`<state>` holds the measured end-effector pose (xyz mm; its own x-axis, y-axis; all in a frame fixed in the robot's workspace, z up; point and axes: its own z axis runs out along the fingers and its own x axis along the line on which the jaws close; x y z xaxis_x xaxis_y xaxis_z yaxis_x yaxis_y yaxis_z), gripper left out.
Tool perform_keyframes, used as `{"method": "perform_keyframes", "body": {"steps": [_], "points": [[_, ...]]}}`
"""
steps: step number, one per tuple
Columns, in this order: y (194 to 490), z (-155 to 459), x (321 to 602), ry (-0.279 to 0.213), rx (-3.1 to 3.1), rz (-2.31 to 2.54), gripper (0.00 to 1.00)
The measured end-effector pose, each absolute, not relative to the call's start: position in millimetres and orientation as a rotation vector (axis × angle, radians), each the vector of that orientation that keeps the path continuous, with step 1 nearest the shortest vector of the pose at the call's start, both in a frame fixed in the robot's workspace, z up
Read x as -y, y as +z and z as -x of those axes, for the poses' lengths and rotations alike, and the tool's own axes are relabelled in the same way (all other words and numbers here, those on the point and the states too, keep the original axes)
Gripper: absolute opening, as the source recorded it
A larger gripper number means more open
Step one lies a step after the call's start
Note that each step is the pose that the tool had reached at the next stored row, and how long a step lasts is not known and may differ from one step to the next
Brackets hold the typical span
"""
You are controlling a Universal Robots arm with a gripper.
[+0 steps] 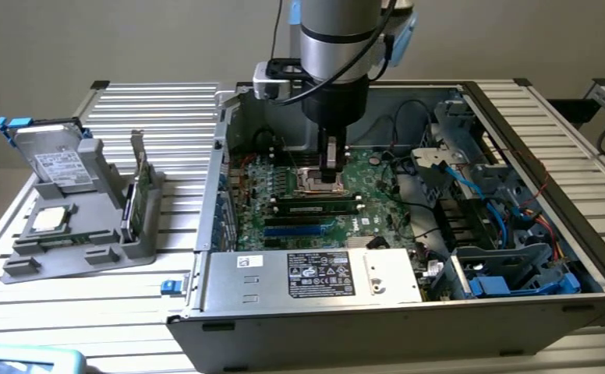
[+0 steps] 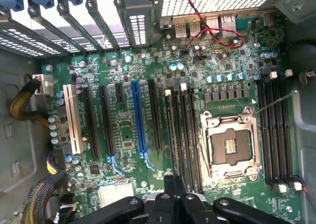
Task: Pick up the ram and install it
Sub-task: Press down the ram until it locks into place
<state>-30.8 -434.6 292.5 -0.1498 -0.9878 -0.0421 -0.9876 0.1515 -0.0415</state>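
Note:
A ram stick (image 1: 316, 207), dark with a pale label, sits on edge in a slot of the motherboard (image 1: 377, 204) inside the open computer case. My gripper (image 1: 330, 185) hangs straight down just behind it, beside the processor socket (image 1: 311, 184), with its fingers shut and nothing visible between them. In the wrist view the shut gripper (image 2: 174, 182) hovers over the long black memory slots (image 2: 185, 135) next to the socket (image 2: 229, 146). Another thin green stick (image 1: 134, 196) stands on edge in the grey holder outside the case.
The grey holder (image 1: 74, 253) at the exterior view's left carries a silver processor chip (image 1: 51, 220) and a boxy drive with blue tabs (image 1: 53, 160). The power supply (image 1: 313, 276), drive cage (image 1: 511, 273) and blue cables (image 1: 479, 195) crowd the case around the board.

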Motion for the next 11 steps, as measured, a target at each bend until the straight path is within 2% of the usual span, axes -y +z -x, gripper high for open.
{"method": "perform_keyframes", "body": {"steps": [11], "points": [[292.5,30.8,434.6,-0.021,-2.508,1.800,0.11]]}}
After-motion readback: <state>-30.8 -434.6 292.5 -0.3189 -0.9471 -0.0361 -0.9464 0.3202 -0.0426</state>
